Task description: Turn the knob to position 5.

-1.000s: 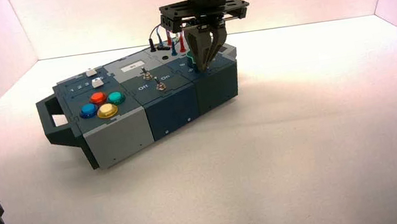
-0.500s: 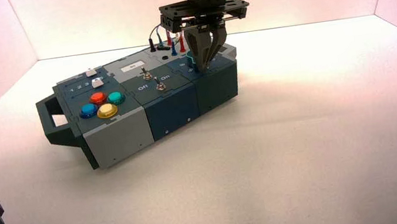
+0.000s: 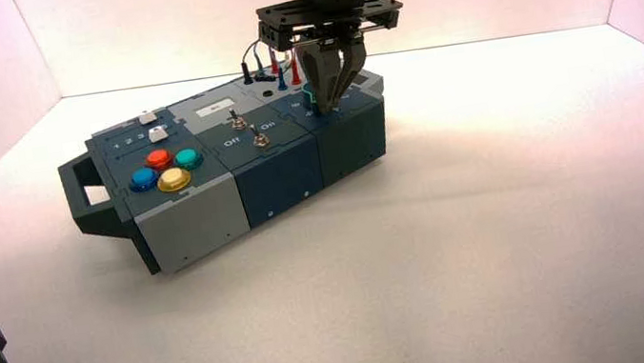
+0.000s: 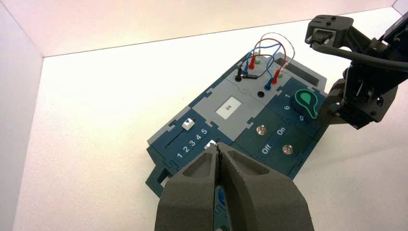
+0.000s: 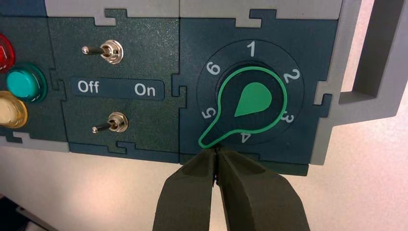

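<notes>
Knob [image 5: 252, 107] sits at the right end of the box [image 3: 189, 222], on a dark dial numbered 1 to 6. Its pointer tab falls between the 5 and the 4, a bit nearer 5. Knob also shows in the left wrist view [image 4: 305, 101], next to the 6.

My right gripper [image 5: 217, 155] hangs over the knob's panel, jaws pressed together, holding nothing, tips right at the pointer tab's end by the box edge. Cannot tell if they touch the tab. In the high view, that gripper [image 3: 332, 101] points straight down at the box's right end.

Just beside the knob: two metal toggle switches [image 5: 109, 51] with Off and On lettering between them, both levers pointing to the Off side. Past them a teal button [image 5: 24, 83] and a yellow button [image 5: 9, 109].

My left gripper [image 4: 219, 153] is held up away from the box, jaws closed and empty. A white slider [image 4: 188, 124] sits on a row numbered 1 to 5. Red and blue wires [image 4: 269, 53] loop at the far side.
</notes>
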Tool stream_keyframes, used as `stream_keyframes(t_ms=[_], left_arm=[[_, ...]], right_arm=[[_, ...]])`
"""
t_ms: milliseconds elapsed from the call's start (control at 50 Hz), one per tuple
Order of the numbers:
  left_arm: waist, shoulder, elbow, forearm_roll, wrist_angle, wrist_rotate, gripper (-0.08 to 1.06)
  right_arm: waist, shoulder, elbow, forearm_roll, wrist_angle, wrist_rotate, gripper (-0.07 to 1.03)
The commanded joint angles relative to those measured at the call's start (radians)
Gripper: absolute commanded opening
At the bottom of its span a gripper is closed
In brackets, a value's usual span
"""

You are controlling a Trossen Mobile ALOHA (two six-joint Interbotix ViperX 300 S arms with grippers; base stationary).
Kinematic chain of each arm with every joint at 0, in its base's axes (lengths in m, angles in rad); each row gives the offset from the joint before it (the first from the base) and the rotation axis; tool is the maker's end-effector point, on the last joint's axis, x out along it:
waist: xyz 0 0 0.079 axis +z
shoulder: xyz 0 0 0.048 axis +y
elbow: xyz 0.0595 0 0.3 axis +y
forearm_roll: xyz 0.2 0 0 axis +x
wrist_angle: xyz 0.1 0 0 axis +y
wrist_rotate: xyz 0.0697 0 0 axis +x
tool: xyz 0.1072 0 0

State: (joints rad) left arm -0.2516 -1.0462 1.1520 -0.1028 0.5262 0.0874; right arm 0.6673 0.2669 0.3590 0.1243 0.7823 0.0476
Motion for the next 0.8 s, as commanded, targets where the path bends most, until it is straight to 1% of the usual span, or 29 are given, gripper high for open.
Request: stream_keyframes(t_ms=[20,800], left_arm=[[-0.005,0.003,-0.015,0.002,-0.011,0.006,-0.03],[-0.005,0.003,-0.015,0.002,-0.011,0.006,-0.03]], right_arm=[[0.005,-0.026,-0.029,0.005,-0.003,0.005,-0.02],[0.006,-0.014,-0.04,0.006,-0.003,0.006,-0.02]])
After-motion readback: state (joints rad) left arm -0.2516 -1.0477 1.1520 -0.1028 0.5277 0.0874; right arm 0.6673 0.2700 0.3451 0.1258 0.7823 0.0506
